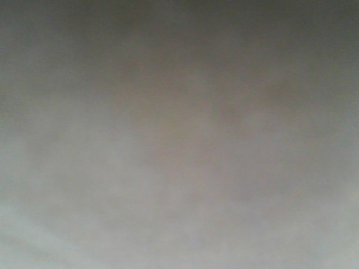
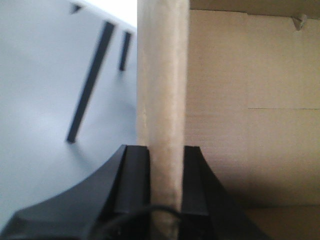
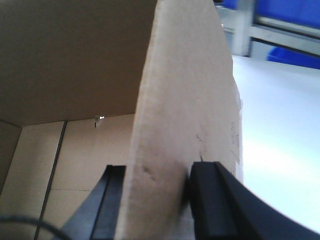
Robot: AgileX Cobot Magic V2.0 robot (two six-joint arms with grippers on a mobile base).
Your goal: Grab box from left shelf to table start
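The box (image 2: 250, 125) is brown corrugated cardboard with its top open, so its bare inside shows in both wrist views. My left gripper (image 2: 166, 150) is shut on one upright wall of the box (image 2: 162, 75), one black finger inside and one outside. My right gripper (image 3: 155, 172) is shut on another wall of the box (image 3: 185, 90) in the same way. The front view is a blurred grey-brown field with nothing to make out. The left shelf is out of view. A white flat surface (image 3: 280, 150), possibly the table, lies just outside the box on the right.
Blue bins (image 3: 292, 10) stand on a grey-framed rack (image 3: 245, 30) beyond the white surface in the right wrist view. Outside the box in the left wrist view lies a pale floor with the black legs of a white-topped table on it.
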